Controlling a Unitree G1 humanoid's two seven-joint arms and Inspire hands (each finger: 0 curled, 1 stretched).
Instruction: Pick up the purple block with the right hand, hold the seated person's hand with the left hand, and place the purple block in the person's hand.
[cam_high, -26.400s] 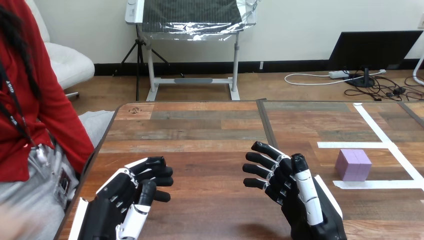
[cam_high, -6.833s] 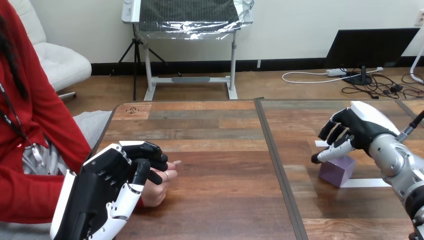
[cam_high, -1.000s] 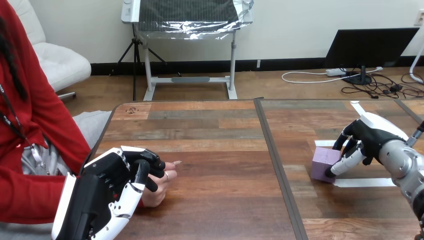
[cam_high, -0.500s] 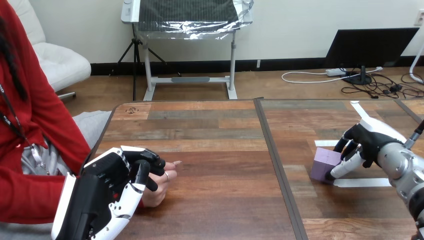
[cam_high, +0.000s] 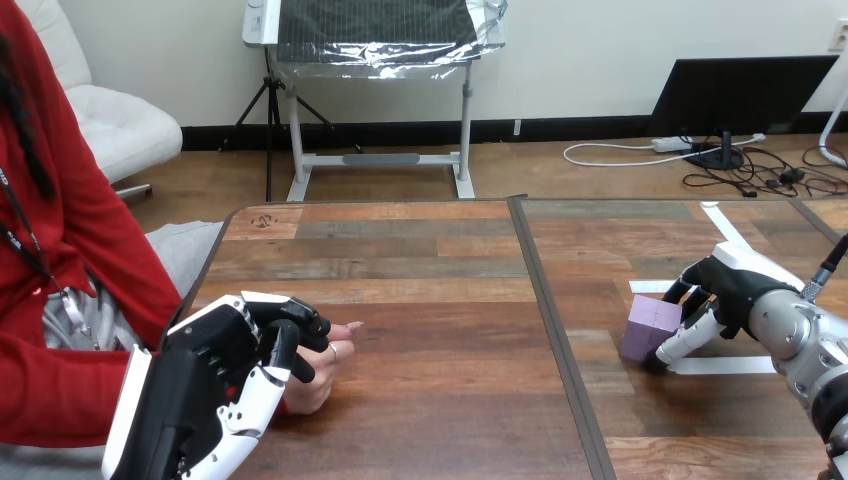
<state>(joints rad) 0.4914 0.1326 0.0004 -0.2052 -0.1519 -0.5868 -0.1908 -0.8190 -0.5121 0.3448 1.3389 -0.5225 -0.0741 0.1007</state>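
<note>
**Inspector A:** We find the right hand (cam_high: 735, 290) at the right part of the worktop (cam_high: 450, 400). Its fingers (cam_high: 683, 345) and thumb are curled round the purple block (cam_high: 648, 325), which sits beside the white tape (cam_high: 725, 365), apparently not yet lifted.

**Inspector B:** Agreed. We note the left hand (cam_high: 205, 380) near the left edge, fingers curled over the person's hand (cam_high: 318, 378).

**Inspector A:** We advise confirming a firm pinch on opposite faces, then lifting straight up before travelling left.

**Inspector B:** We also advise a gentle, level left grasp, so the palm can receive the block.
</note>
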